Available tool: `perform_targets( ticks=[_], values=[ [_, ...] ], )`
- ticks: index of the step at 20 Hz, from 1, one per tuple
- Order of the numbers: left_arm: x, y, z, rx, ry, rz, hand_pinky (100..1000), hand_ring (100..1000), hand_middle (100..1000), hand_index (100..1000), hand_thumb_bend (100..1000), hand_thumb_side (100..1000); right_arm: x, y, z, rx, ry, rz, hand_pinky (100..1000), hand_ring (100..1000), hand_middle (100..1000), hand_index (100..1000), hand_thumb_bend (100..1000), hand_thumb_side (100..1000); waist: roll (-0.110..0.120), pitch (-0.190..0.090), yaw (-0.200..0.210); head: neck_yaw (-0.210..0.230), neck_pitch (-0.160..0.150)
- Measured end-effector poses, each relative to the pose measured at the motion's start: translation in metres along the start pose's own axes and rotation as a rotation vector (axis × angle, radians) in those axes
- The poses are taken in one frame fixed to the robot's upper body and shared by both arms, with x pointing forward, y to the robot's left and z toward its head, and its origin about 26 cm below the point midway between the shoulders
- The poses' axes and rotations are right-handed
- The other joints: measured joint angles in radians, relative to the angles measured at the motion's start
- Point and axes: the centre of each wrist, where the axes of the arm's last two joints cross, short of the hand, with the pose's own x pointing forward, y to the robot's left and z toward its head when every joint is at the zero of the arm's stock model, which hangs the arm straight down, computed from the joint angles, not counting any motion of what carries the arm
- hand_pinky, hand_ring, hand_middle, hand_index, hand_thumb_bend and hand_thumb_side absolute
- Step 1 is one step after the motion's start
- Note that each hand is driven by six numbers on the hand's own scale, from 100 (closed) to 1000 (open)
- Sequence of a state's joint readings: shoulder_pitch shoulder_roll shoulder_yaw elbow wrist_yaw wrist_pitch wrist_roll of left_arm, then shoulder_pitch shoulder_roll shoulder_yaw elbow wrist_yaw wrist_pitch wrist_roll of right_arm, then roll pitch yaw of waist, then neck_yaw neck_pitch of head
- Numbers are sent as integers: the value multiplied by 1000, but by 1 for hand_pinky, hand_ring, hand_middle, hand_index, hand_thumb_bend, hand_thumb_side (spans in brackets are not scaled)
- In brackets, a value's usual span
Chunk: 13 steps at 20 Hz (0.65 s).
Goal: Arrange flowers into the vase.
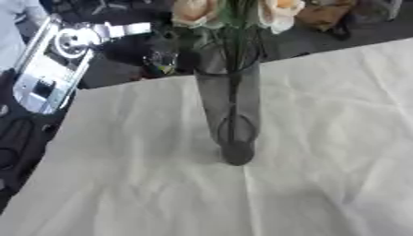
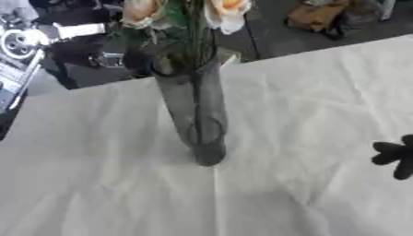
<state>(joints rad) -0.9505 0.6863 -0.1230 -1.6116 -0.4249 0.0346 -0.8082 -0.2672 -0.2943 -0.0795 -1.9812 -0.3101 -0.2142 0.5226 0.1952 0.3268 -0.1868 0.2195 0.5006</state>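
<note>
White cloth (image 1: 322,138) covers the worktop, creased, filling the lower part of both eye views nearest the camera. Right hand (image 2: 397,156) shows only in the right eye view, at the right edge about mid-height: a few dark fingertips poking in over the cloth, holding nothing visible; cannot tell if the fingers are straight or curled, too little of the hand shows. Left hand is in both views. Vase (image 1: 230,106), tall dark smoky glass cylinder, stands upright on the cloth well to the left of the right hand, apart from it, base resting on the cloth near a fold line. Flowers (image 1: 197,11) already sit in the vase: pale peach blooms at the top edge of the view, farther from the camera than the hand and up-left of it, partly cut off by the frame. Green stems (image 1: 234,69) run down inside the glass to the base. Beyond the far edge of the cloth, past the vase, dark floor with clutter. Silver shiny left hand is held up at the far left, the side opposite the right hand. Brown object (image 2: 315,16) sits on the floor at upper right, beyond the hand, too blurred to name.
</note>
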Motion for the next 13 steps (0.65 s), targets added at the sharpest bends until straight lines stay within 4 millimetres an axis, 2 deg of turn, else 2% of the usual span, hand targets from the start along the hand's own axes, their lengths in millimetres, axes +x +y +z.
perform_targets(
  ticks=[8, 13],
  values=[
    [-1, -1, 0, -4, 7, 0, 955, 958, 1000, 1000, 658, 1000, 0, 0, 1, -4, 3, -1, 869, 685, 494, 807, 100, 1000, 0, -1, 4, -1, 0],
    [-12, -6, 21, -24, 70, -7, 953, 954, 1000, 1000, 640, 1000, 0, -1, 2, -22, -1, 6, 868, 686, 495, 807, 100, 1000, 0, -7, 14, -2, 8]
  ],
)
